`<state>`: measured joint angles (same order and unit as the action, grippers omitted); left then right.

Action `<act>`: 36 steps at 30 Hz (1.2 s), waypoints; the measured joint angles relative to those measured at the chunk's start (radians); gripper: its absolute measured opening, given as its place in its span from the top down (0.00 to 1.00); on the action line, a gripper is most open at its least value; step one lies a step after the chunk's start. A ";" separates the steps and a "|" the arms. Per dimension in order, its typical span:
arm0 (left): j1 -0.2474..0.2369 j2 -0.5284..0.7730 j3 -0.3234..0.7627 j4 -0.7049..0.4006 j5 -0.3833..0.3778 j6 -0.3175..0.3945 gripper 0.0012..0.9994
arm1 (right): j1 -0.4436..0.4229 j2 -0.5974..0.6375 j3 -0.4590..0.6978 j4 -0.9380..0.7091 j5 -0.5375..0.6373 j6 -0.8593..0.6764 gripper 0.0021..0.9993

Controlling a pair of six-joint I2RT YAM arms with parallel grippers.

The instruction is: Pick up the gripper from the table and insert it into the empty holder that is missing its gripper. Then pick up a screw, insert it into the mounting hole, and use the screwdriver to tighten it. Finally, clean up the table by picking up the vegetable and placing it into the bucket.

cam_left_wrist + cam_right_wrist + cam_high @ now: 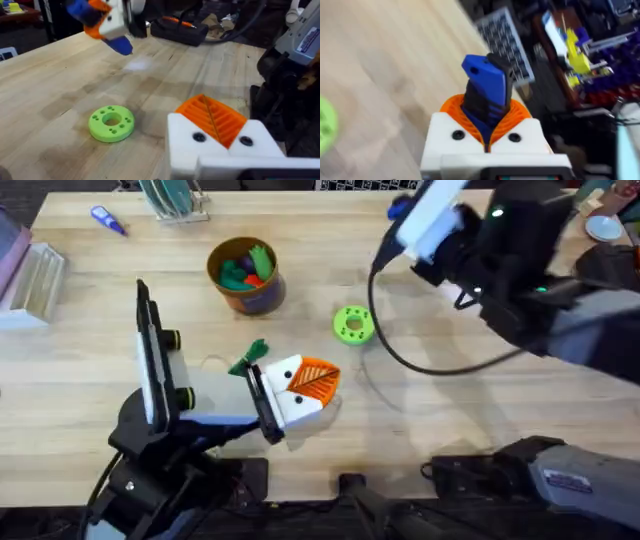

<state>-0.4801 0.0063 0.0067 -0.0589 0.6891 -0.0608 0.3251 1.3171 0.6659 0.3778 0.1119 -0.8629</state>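
Observation:
My right gripper [487,120] is shut on the blue screwdriver [487,82], held high over the far right of the table [450,420]. From overhead the screwdriver [400,208] pokes out of that gripper [418,222]. My left gripper [318,380] rests low near the table's front centre, its orange pads [212,117] pressed together with nothing between them. The dark-green vegetable [250,358] lies just behind the left wrist, apart from the fingers. The bucket [245,280] stands farther back, holding toy vegetables. The loose gripper piece, empty holder and screw are out of view.
A bright-green disc with holes [352,323] lies right of the bucket, in front of my left gripper [111,122]. A black cable [400,355] loops across the table. A small blue-handled tool [108,220], a rack [175,200] and a clear box [30,275] sit far left.

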 joint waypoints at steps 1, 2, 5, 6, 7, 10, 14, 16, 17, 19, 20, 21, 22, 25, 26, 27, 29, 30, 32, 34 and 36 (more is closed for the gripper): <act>0.000 0.000 0.000 0.000 0.000 0.000 0.99 | -0.005 0.029 0.000 -0.006 0.021 -0.047 0.98; 0.000 0.000 0.000 0.000 0.000 0.000 0.99 | -0.007 0.054 0.000 -0.017 0.035 -0.087 0.98; 0.000 0.000 0.000 0.000 0.000 0.000 0.99 | -0.008 0.138 0.004 -0.045 0.060 -0.200 0.98; 0.000 0.000 0.000 0.000 0.000 0.000 0.99 | -0.008 0.168 0.008 -0.054 0.065 -0.231 0.98; 0.000 0.000 0.000 0.000 0.000 0.000 0.99 | -0.008 0.196 0.014 -0.062 0.068 -0.258 0.98; 0.000 0.000 0.000 0.000 0.000 0.000 0.99 | -0.008 0.271 0.031 -0.076 0.073 -0.318 0.98; 0.000 0.000 0.000 0.000 0.000 0.000 0.99 | -0.007 0.328 0.050 -0.084 0.079 -0.370 0.98; 0.000 0.000 0.000 0.000 0.000 0.000 0.99 | -0.007 0.349 0.058 -0.083 0.082 -0.384 0.98; 0.000 0.000 0.000 0.000 0.000 0.000 0.99 | -0.007 0.358 0.061 -0.081 0.083 -0.391 0.98; 0.000 0.000 0.000 0.000 0.000 0.000 0.99 | -0.007 0.374 0.068 -0.085 0.082 -0.402 0.98; 0.000 0.000 0.000 0.000 0.000 0.000 0.99 | -0.007 0.380 0.073 -0.093 0.079 -0.406 0.98; 0.000 0.000 0.000 0.000 0.000 0.000 0.99 | -0.007 0.380 0.079 -0.106 0.076 -0.407 0.96; 0.000 0.000 0.000 0.000 0.000 0.000 0.99 | -0.007 0.380 0.085 -0.119 0.069 -0.406 0.93; 0.000 0.000 0.000 0.000 0.000 0.000 0.99 | -0.011 0.380 0.098 -0.147 0.054 -0.409 0.84; 0.000 0.000 0.000 0.000 0.000 0.000 0.99 | -0.013 0.379 0.102 -0.155 0.051 -0.408 0.79; 0.000 0.000 0.000 0.000 0.000 0.000 0.99 | -0.013 0.377 0.105 -0.161 0.049 -0.410 0.71; 0.000 0.000 0.000 0.000 0.000 0.000 0.99 | -0.014 0.374 0.109 -0.172 0.045 -0.410 0.61; 0.000 0.000 0.000 0.000 0.000 0.000 0.99 | -0.014 0.374 0.110 -0.175 0.044 -0.410 0.59; 0.000 0.000 0.000 0.000 0.000 0.000 0.99 | -0.014 0.375 0.114 -0.182 0.043 -0.410 0.56; 0.000 0.000 0.000 0.000 0.000 0.000 0.99 | -0.014 0.374 0.116 -0.185 0.043 -0.409 0.48; 0.000 0.000 0.000 0.000 0.000 0.000 0.99 | -0.014 0.374 0.117 -0.184 0.041 -0.410 0.42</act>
<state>-0.4801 0.0063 0.0067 -0.0589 0.6891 -0.0608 0.3111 1.6912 0.7834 0.1936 0.1524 -1.2730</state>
